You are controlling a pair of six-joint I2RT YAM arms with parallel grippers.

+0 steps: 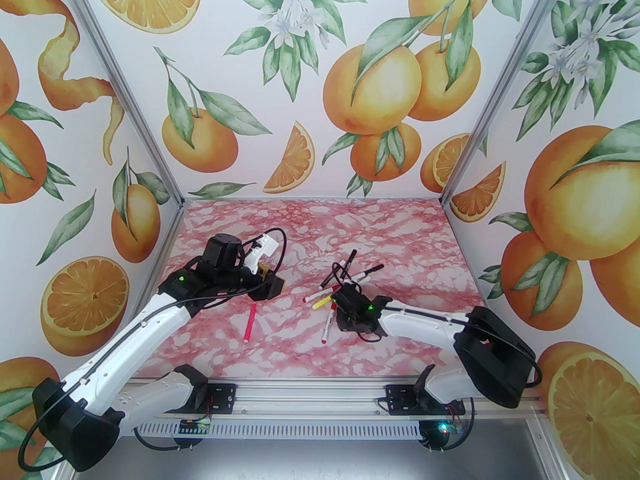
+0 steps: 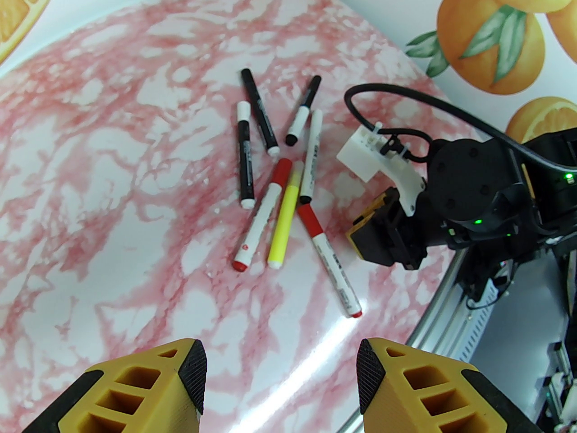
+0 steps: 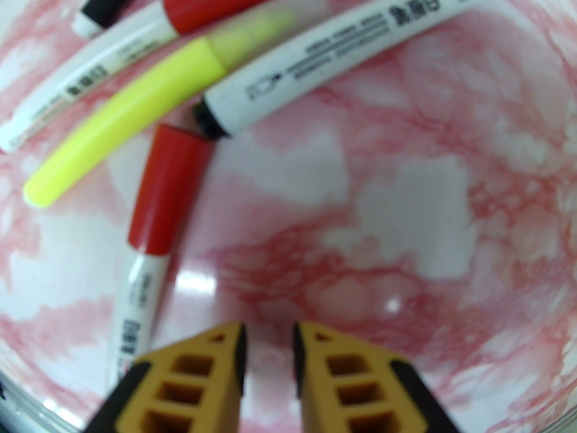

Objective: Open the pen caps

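Right claw (image 3: pixel 269 332) seemingly ajar, bare table (image 3: pixel 405 196) ahead, pens (image 3: pixel 135 102) leftward

Tabletop (image 2: pixel 90 196): smooth, glossy pink marble-look sheet w/ bright glare streaks; walls (image 1: pixel 320 118) look like matt printed panels, front rail (image 1: pixel 310 395) brushed alu. Pens (image 2: pixel 259 223) all smooth plastic, white barrels semi-gloss w/ black print, red pen caps (image 3: pixel 169 192) shiny, neon yellow pen (image 3: pixel 135 120) satin w/ a frosted see-thru cap (image 3: pixel 270 20). Left gripper (image 2: pixel 279 377) fingers (image 2: pixel 173 384) are matt yellow plastic w/ open cells, pads (image 2: pixel 194 372) black & finely textured, rubber-like; arm shells (image 1: pixel 125 338) glossy white plastic.
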